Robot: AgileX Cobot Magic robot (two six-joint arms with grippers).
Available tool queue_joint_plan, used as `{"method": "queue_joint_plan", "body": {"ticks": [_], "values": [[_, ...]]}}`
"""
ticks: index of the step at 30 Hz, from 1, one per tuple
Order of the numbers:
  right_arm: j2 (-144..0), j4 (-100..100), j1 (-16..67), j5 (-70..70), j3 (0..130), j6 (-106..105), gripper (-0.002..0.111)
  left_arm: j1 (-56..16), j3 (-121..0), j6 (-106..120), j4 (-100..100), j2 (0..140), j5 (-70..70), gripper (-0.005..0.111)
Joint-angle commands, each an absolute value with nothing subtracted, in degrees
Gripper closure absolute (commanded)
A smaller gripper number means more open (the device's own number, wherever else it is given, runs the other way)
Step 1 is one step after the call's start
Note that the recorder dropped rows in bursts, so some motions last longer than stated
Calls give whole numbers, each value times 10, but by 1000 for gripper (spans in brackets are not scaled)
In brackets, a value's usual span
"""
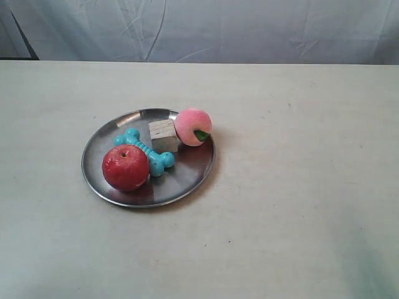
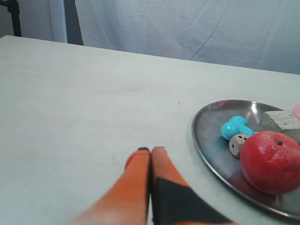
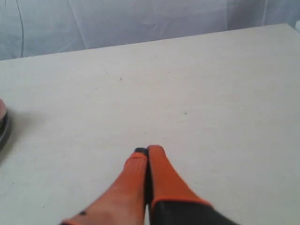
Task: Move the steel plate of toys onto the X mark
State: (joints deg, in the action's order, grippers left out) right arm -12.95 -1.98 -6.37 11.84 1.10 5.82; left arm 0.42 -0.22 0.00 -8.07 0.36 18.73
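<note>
The steel plate (image 1: 190, 169) rests on the pale table, left of centre in the exterior view. On it lie a red apple (image 1: 125, 167), a pink peach (image 1: 193, 126), a turquoise bone (image 1: 144, 151) and a wooden block (image 1: 163, 135). The left wrist view adds the small die (image 2: 239, 144) between the bone (image 2: 234, 127) and the apple (image 2: 271, 161). My left gripper (image 2: 150, 150) is shut and empty, over bare table a short way from the plate rim (image 2: 199, 136). My right gripper (image 3: 148, 150) is shut and empty; the plate edge (image 3: 3, 129) shows far off. I cannot make out the X mark.
A white cloth backdrop (image 1: 249, 28) hangs behind the table's far edge. A dark stand (image 2: 14, 16) shows past the table corner in the left wrist view. Tiny dark specks (image 3: 185, 113) dot the tabletop. Neither arm appears in the exterior view.
</note>
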Motion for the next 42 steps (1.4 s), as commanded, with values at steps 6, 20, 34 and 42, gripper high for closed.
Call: {"method": "queue_joint_plan", "body": {"ticks": [6,20,34,42], "values": [[-60,-4,-66,170,0,55,108,4,0,0,-81,0,179,107],[-58,-5,-66,172,0,56,108,4,0,0,-81,0,179,107],[-58,-9,-66,174,0,56,108,4,0,0,-81,0,179,107],[-58,-9,-66,174,0,56,108,4,0,0,-81,0,179,107]]}}
